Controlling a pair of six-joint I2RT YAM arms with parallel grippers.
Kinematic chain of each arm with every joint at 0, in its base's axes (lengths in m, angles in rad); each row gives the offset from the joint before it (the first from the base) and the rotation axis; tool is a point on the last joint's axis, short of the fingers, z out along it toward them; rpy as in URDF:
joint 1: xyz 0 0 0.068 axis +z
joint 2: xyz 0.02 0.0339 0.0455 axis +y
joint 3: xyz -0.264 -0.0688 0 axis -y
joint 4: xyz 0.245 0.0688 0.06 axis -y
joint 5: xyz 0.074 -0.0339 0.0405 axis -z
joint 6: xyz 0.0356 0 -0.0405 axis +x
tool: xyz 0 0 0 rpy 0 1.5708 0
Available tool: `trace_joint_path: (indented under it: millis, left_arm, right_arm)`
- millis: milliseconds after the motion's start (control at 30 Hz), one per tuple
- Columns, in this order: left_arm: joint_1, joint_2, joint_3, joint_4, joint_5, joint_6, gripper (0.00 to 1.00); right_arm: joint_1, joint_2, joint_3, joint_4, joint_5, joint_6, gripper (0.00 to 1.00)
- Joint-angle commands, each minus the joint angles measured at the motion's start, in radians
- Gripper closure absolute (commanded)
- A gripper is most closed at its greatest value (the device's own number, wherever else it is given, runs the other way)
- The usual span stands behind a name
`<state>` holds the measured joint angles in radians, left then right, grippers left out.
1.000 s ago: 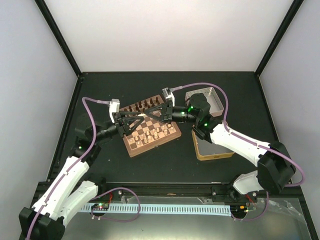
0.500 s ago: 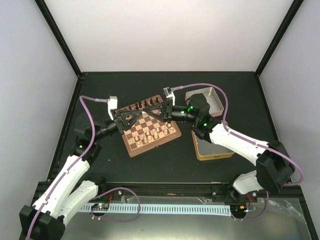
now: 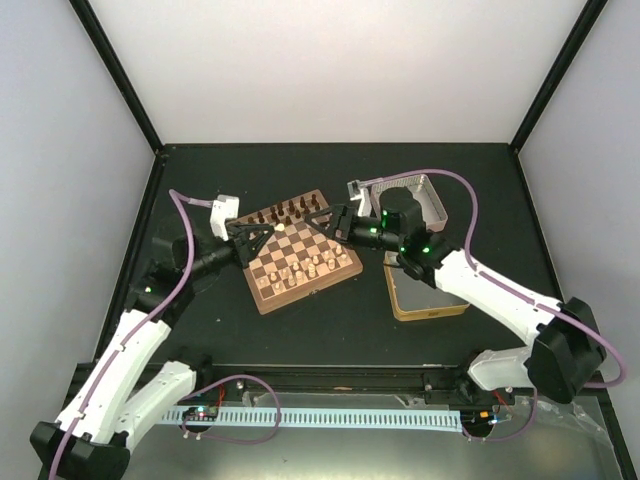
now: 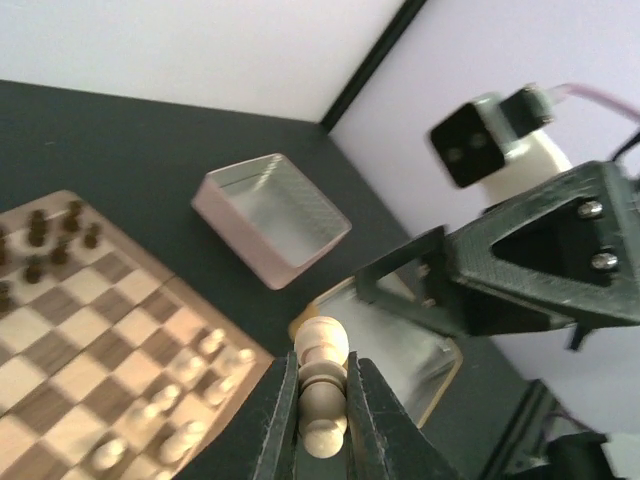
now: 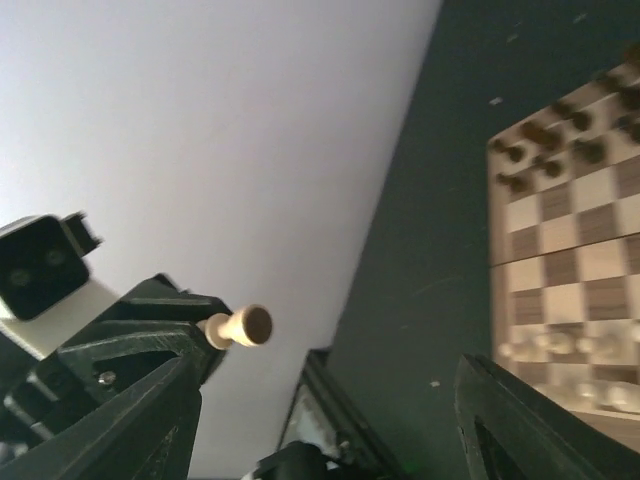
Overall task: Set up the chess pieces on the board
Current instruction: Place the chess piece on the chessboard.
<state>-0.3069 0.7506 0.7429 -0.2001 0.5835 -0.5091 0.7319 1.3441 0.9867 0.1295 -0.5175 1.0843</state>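
Note:
My left gripper [image 3: 268, 230] hovers over the far left part of the board [image 3: 262, 297], shut on a pale cream chess piece [image 3: 280, 228]. The left wrist view shows the piece [image 4: 322, 385] pinched between the two fingers, its round head sticking out. My right gripper [image 3: 318, 225] faces it from the right, open and empty, a short gap away. From the right wrist, the cream piece [image 5: 240, 327] pokes out of the left gripper [image 5: 150, 330]. Several cream pieces [image 3: 300, 268] stand along the board's near rows. Dark pieces [image 3: 285, 210] line the far edge.
A pinkish-silver square tin lid [image 3: 410, 195] lies right of the board, and a gold rectangular tin [image 3: 425, 295] sits nearer, partly under the right arm. Pale walls frame the black table on three sides.
The left gripper closed on the cream piece. The right gripper, shut until now, opened and pulled back to the right. The left arm drew slightly left with the piece.

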Motion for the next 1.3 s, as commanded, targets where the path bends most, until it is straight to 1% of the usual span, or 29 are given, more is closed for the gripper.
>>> trace_joint_path:
  millis: [0,100,167,267,433,600,733,933,1267]
  left_arm:
    - [0.005,0.024,0.127,-0.355,-0.173,0.194,0.92]
    - [0.005,0.064,0.183,-0.498,-0.257,0.243,0.92]
    - [0.005,0.088,0.208,-0.569,-0.323,0.269,0.92]
    - [0.005,0.123,0.237,-0.647,-0.382,0.304,0.92]
    - [0.005,0.195,0.268,-0.752,-0.439,0.329,0.91]
    - [0.005,0.283,0.299,-0.846,-0.443,0.320,0.91]
    - [0.005,0.333,0.293,-0.870,-0.431,0.315,0.92]
    - [-0.008,0.359,0.278,-0.852,-0.387,0.299,0.92]
    - [-0.081,0.413,0.268,-0.832,-0.415,0.237,0.93]
  right_arm:
    - [-0.014,-0.069,0.024,-0.206,0.202,-0.136,0.29]
    - [-0.014,-0.085,0.030,-0.250,0.256,-0.166,0.29]
    - [-0.015,-0.085,0.036,-0.270,0.273,-0.179,0.29]
    - [-0.015,-0.081,0.040,-0.289,0.286,-0.190,0.29]
    - [-0.015,-0.076,0.047,-0.319,0.316,-0.202,0.29]
    - [-0.016,-0.073,0.049,-0.338,0.338,-0.208,0.29]
    - [-0.016,-0.069,0.050,-0.348,0.343,-0.211,0.29]
    - [-0.016,-0.062,0.049,-0.355,0.347,-0.213,0.29]
    - [-0.017,-0.049,0.050,-0.367,0.350,-0.215,0.29]
